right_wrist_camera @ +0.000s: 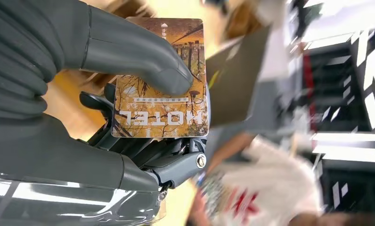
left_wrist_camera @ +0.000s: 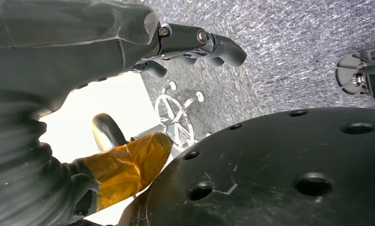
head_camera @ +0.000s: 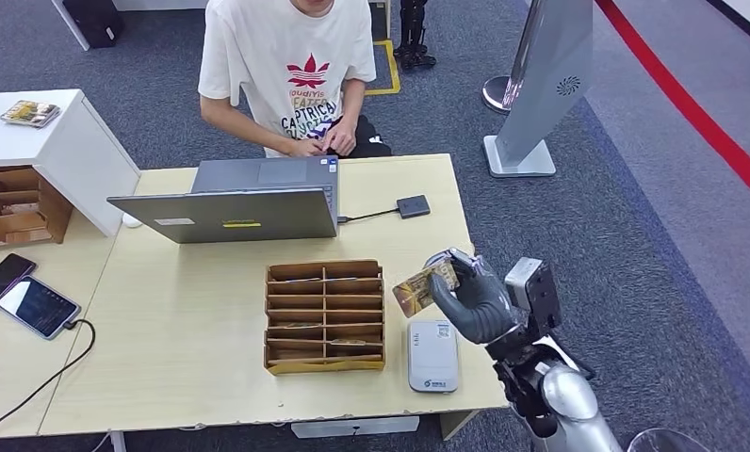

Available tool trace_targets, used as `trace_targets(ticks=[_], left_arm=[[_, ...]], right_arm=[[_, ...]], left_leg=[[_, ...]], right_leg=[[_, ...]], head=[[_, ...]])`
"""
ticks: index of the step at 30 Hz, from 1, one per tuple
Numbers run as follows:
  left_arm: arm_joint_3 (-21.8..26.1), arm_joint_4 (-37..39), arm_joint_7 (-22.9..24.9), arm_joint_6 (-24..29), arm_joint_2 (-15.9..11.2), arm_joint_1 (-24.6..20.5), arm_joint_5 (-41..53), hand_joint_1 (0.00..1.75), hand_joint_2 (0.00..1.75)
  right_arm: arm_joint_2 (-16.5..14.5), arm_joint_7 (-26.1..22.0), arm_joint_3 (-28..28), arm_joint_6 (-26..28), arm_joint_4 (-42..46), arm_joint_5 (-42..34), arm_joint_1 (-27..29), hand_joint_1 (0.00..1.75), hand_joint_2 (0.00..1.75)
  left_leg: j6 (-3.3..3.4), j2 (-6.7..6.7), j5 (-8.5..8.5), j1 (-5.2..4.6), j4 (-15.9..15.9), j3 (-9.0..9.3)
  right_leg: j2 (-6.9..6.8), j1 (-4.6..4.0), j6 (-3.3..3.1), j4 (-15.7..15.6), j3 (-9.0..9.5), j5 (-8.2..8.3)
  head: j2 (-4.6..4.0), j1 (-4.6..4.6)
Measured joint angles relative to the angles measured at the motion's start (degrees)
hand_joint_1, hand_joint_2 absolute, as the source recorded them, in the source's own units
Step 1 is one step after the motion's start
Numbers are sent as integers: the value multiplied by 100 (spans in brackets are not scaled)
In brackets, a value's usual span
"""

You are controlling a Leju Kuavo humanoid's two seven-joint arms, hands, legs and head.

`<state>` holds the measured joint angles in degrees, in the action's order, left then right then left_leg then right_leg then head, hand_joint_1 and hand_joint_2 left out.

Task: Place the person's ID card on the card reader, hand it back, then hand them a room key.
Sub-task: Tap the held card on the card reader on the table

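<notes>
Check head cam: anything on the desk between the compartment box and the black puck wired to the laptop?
Bare tabletop in the head view. Nothing sits between the wooden compartment box and the small black device; its cable runs left to the laptop.

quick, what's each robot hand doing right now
Left robot hand: holding nothing, open.
Right robot hand: holding the hotel key card.
</notes>
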<state>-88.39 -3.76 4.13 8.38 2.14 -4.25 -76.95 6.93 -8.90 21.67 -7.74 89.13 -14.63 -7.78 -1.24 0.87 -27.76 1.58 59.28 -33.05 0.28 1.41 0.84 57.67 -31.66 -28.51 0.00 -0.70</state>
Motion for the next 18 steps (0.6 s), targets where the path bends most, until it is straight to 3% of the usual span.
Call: trace_targets(ticks=[5, 10, 18], left_arm=[[15, 0, -7, 55, 30, 29, -81, 0, 175], [15, 0, 5, 70, 66, 35, -88, 0, 175], [15, 0, 17, 64, 84, 34, -88, 0, 175]], right_arm=[[62, 188, -115, 635, -3, 925, 541, 175, 175], [57, 789, -122, 1751, -360, 2840, 674, 175, 175], [-38, 732, -158, 1746, -763, 3040, 699, 175, 175]], left_leg=[[8, -2, -7, -1, 0, -2], [6, -4, -7, 0, -1, -1], [8, -3, -6, 0, 0, -1]], right_leg=[[1, 0, 3, -2, -1, -2], [2, 0, 3, -2, 1, -2], [2, 0, 3, -1, 1, -2]], head=[[0, -1], [0, 0], [0, -1]])
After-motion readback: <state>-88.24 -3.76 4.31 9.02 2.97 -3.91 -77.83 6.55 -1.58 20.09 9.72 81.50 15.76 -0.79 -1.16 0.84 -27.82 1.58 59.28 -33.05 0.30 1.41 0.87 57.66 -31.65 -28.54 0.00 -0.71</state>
